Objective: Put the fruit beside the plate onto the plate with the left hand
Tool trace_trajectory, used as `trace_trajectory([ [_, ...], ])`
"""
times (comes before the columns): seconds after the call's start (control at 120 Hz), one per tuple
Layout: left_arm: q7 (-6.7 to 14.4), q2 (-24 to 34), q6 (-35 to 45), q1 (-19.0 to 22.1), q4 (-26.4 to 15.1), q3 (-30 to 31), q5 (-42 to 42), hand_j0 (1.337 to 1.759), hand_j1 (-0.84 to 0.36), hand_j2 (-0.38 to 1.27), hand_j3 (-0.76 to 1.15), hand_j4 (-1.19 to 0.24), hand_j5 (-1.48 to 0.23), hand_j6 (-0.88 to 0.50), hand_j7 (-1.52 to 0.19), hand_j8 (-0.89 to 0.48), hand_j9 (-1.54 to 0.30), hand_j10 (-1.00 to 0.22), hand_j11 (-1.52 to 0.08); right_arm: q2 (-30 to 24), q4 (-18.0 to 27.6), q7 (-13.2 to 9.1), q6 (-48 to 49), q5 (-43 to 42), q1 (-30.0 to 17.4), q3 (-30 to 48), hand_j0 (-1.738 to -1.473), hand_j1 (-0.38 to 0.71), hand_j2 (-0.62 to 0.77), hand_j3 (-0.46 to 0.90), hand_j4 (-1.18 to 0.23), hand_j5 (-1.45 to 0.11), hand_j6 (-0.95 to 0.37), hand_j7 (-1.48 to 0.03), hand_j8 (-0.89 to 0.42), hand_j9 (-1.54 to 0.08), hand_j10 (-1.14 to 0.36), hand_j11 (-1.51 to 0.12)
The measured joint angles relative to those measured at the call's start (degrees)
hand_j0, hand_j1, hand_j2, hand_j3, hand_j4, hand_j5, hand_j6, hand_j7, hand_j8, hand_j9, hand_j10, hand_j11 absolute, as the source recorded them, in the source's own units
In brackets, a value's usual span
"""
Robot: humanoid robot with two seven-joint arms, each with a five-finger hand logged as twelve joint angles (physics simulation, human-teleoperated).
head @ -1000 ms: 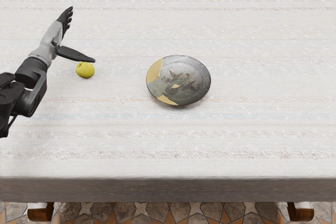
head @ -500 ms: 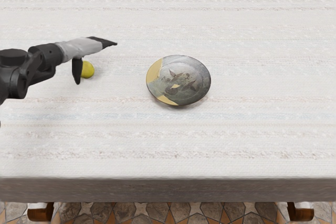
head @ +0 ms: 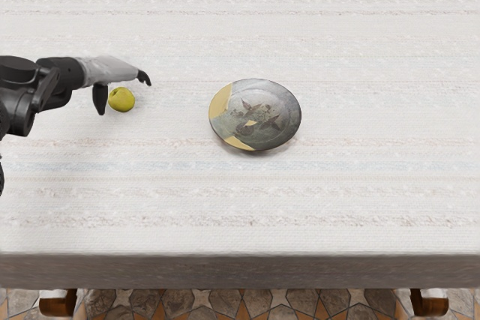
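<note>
From the head view, my left hand (head: 112, 71) reaches in over the table's (head: 337, 200) left edge, palm down, just above the fruit (head: 121, 99). My thumb (head: 100, 100) hangs down at the fruit's left side and my fingertips (head: 143, 78) curl down beyond it, spread apart and gripping nothing. The small yellow-green fruit lies on the tabletop near the left edge, well apart from the plate (head: 279, 101). The dark plate sits near the table's middle, with nothing on it.
</note>
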Motion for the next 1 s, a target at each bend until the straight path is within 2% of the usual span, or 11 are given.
trace_trajectory([
  [0.225,0.0,-0.6,-0.8,-0.5,0.1,2.4,0.0,1.658,-0.07,0.07,0.0,-0.36,-0.46,-0.36,-0.46,-0.36,-0.46,-0.36,-0.46,0.0,0.0,0.0,0.0,0.0,0.0,0.0,-1.658,-0.35,0.0,0.0,0.0,0.0,0.0,0.0,0.0,0.0,0.0,0.0],
  [0.583,0.0,-0.9,-0.9,-0.3,0.5,4.1,0.0,1.658,-0.19,0.09,0.0,-0.46,-0.59,-0.46,-0.59,-0.46,-0.59,-0.45,-0.59,0.0,0.1,0.0,0.0,0.0,0.0,0.0,-1.658,-0.35,0.0,0.0,0.0,0.0,0.0,0.0,0.0,0.0,0.0,0.0],
  [1.0,0.0,-0.7,-0.8,0.0,0.5,5.3,-0.1,1.657,-0.24,0.12,0.0,-0.53,-0.67,-0.46,-0.68,-0.5,-0.68,-0.52,-0.68,0.0,0.2,0.0,0.0,0.0,0.0,0.0,-1.658,-0.35,0.0,0.0,0.0,0.0,0.0,0.0,0.0,0.0,0.0,0.0],
])
